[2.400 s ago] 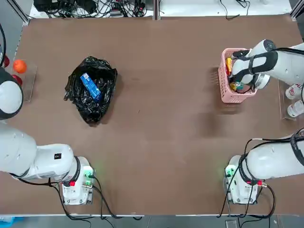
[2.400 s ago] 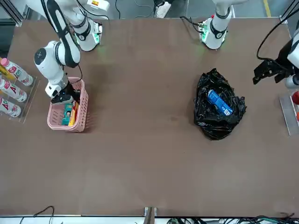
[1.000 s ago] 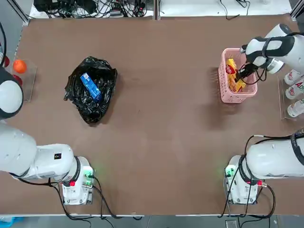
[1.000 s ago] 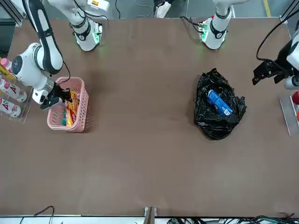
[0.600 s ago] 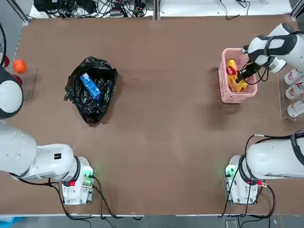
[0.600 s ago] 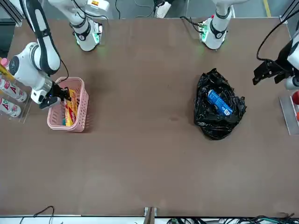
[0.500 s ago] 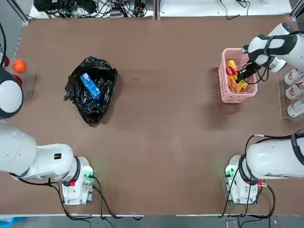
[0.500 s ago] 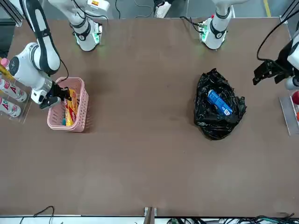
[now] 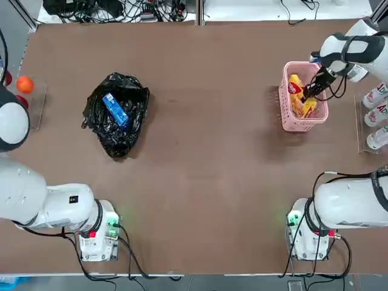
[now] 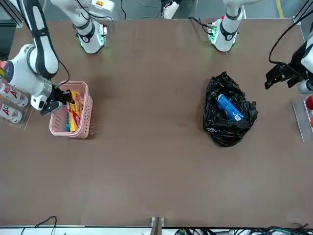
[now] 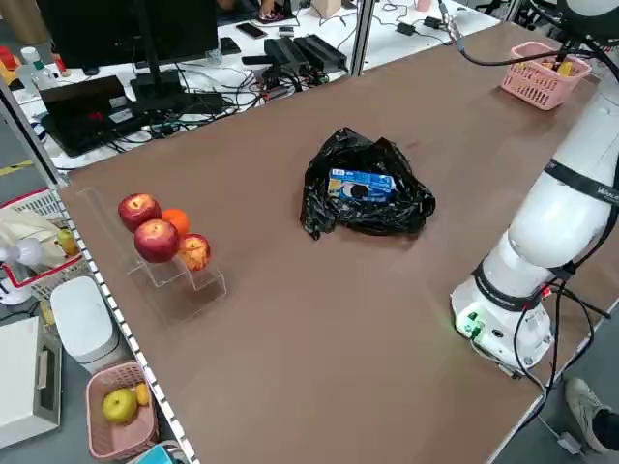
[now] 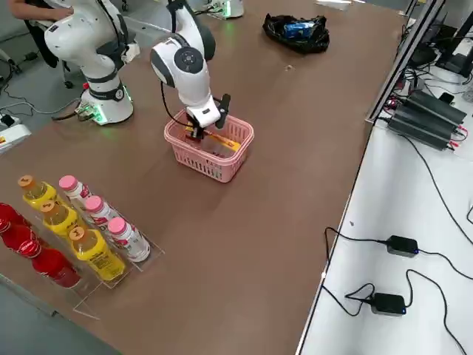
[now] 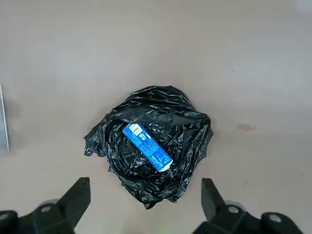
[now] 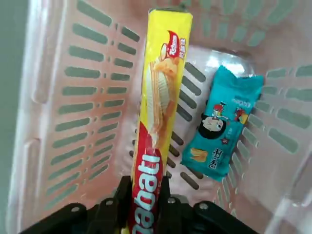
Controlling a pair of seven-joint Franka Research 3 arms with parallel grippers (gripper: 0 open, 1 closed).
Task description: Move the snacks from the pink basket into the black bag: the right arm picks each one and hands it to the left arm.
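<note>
The pink basket (image 9: 284, 104) stands at the table's right side. My right gripper (image 9: 310, 92) is over it, shut on one end of the yellow snack packet (image 14: 158, 97), which slants up out of the basket (image 10: 84, 128). A small teal packet (image 14: 222, 131) lies on the basket floor. The black bag (image 9: 115, 130) sits left of centre with a blue packet (image 9: 115, 111) on top. My left gripper (image 13: 145, 187) hangs open high above the bag (image 13: 180, 131), holding nothing.
White bottles with red lettering (image 9: 377, 115) lie in a clear rack right of the basket. Orange and red fruits (image 9: 23, 85) sit on a clear stand at the left edge. Cables run along the far edge. Both arm bases stand at the near edge.
The right gripper, shut on the yellow packet, has shifted a little toward the far side and right, tilting the packet up. The left arm has not moved.
</note>
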